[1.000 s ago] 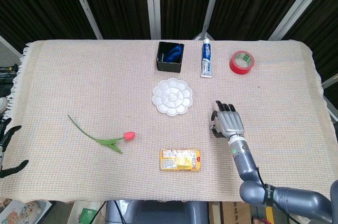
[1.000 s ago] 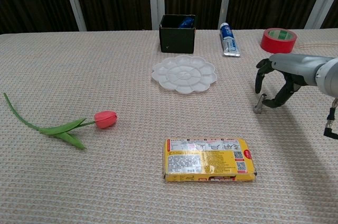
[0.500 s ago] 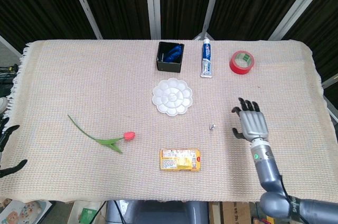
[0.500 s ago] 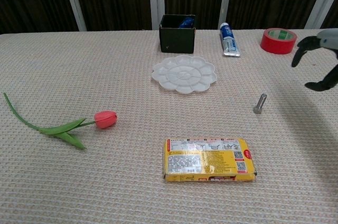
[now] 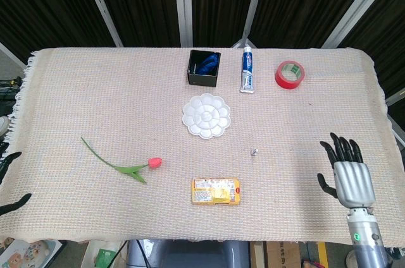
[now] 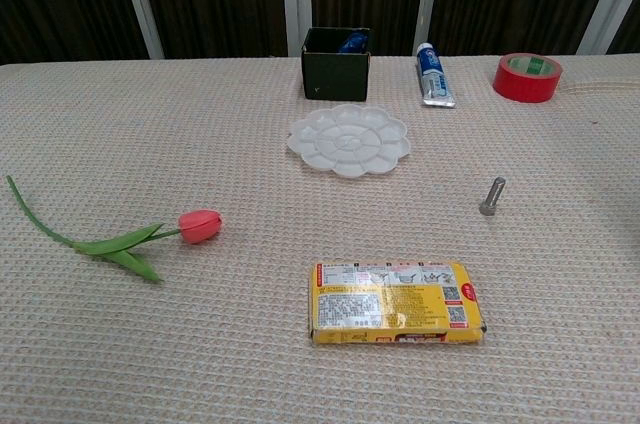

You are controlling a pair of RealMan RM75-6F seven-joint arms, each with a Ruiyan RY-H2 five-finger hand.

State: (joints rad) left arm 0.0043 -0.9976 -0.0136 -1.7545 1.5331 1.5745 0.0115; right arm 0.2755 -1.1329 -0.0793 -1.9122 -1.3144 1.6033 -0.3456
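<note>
Head view: right hand [image 5: 347,176], fingers spread and empty, hovers at the counter [image 5: 95,91] edge, well apart from the bolt [image 5: 254,152]. Release step judged complete; left hand [image 5: 9,179] barely shows, its state unclear.

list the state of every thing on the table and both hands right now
right hand: open, fingers spread, holding nothing
left hand: only dark fingertips show at the edge, state unclear
bolt: standing free on the cloth
black box: open top, blue item inside
toothpaste tube: capped, lying flat
red tape roll: lying flat
tulip: lying on its side
yellow packet: flat, label up
white palette: wells empty
</note>
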